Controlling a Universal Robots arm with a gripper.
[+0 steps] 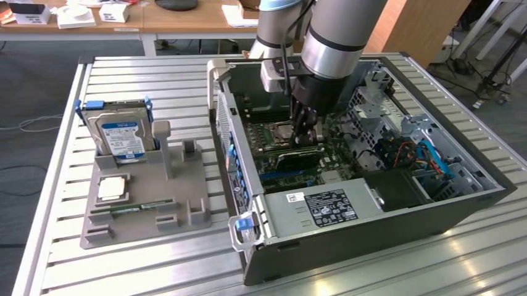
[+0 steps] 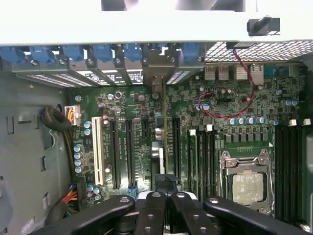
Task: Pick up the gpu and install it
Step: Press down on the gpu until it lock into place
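Currently, your tool point(image 1: 308, 139) is clamped together on the thin, flat, dark gpu point(image 1: 298, 159) over the green motherboard point(image 1: 268, 139) inside the open metal case point(image 1: 371, 246). Board components sit close beside it.

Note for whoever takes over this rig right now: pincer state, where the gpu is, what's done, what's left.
Pincer: shut, down inside the open computer case.
Gpu: in the case, right under the pincer's tips, over the motherboard; can't tell whether it is gripped.
Done: gpu is off the grey parts holder and brought to the case.
Left: full seating not confirmed.
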